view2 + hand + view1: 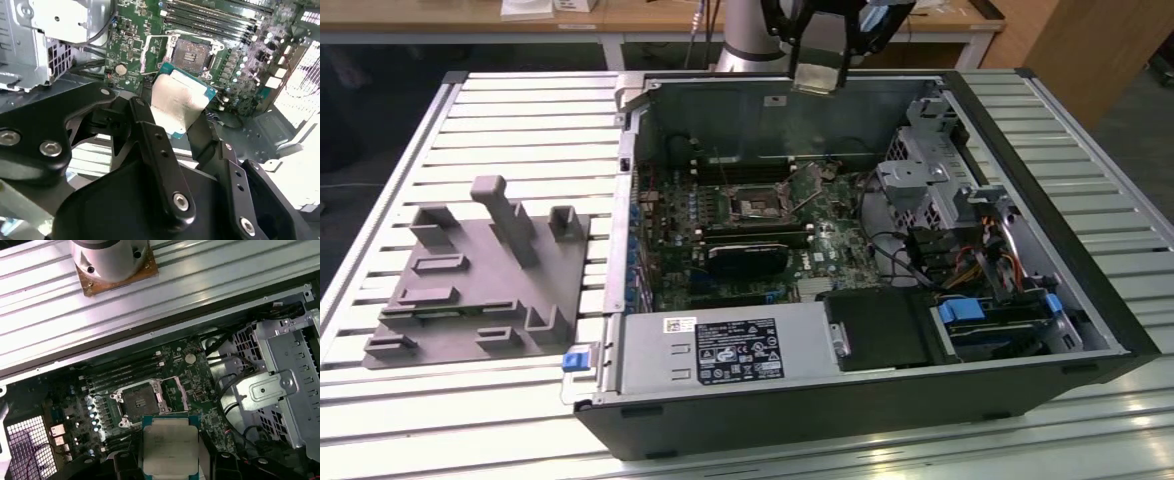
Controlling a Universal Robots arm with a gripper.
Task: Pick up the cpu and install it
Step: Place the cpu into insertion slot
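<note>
Matte-black linkage bars [155, 145], pinned with bright silver screws [181, 201], make up the gripper [172, 117] in the second wrist view. The arm's round silvery base [111, 257], dotted with dark bolt holes, stands on a square brownish plate [150, 271] in the first wrist view. A pale grey tube [744, 40] shows in the exterior view.

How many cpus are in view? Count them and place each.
1. The cpu is held between the fingers over the open case, apart from the socket.
</note>
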